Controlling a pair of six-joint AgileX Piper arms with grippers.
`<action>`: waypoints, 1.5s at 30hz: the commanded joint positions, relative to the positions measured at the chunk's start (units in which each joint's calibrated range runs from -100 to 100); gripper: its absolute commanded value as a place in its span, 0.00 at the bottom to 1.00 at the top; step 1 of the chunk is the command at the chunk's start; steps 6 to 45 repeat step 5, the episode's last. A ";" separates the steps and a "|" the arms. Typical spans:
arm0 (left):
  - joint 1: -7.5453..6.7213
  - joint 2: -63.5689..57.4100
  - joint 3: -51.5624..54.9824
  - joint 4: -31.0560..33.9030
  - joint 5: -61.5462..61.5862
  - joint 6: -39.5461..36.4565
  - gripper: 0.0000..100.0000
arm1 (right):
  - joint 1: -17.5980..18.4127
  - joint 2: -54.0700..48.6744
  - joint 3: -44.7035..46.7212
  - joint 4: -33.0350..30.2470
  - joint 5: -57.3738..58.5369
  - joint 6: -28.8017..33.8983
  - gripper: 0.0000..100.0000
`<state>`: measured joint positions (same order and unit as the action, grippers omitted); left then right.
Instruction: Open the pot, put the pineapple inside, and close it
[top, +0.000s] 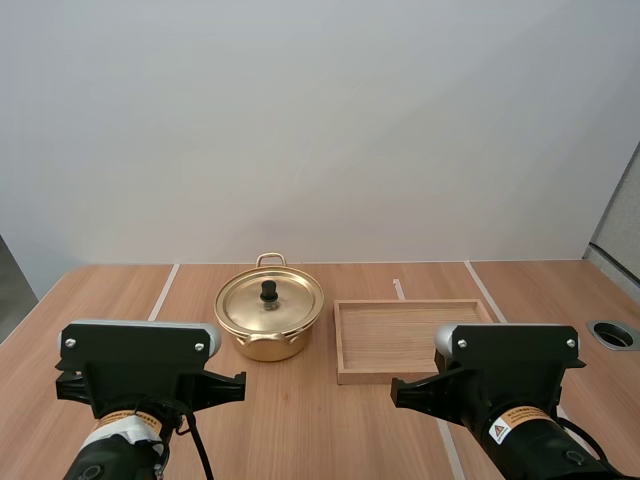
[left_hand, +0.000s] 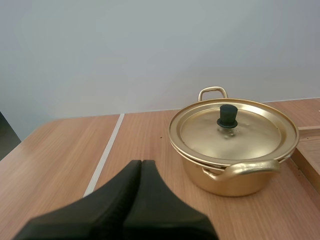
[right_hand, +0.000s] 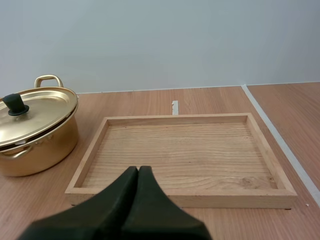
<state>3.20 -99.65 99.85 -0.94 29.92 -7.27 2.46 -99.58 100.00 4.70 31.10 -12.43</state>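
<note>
A gold pot (top: 268, 335) stands at the table's middle with its lid (top: 272, 303) on, black knob (top: 269, 291) up. My left arm (top: 140, 372) is near the front edge, well short of the pot. In the left wrist view my left gripper (left_hand: 141, 163) is shut as one dark wedge, with nothing in it, and points at the table left of the pot (left_hand: 235, 181). My right arm (top: 510, 375) sits in front of the wooden tray (top: 410, 341). My right gripper (right_hand: 138, 169) is also shut on nothing, just before the tray's near rim (right_hand: 180, 198).
The wooden tray holds nothing and lies right of the pot (right_hand: 35, 146), close beside it. White tape lines (top: 163, 292) (top: 485, 290) run across the table. A round metal grommet hole (top: 613, 334) is at the right edge.
</note>
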 joint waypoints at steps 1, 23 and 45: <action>-0.03 -0.35 0.15 -0.45 -0.67 -0.42 0.00 | 0.05 -0.42 0.00 -0.43 0.01 0.36 0.00; -0.03 -0.35 0.15 -0.45 -0.67 -0.42 0.00 | 0.05 -0.42 0.00 -0.43 0.01 0.36 0.00; -0.03 -0.35 0.15 -0.45 -0.67 -0.42 0.00 | 0.05 -0.42 0.00 -0.43 0.01 0.36 0.00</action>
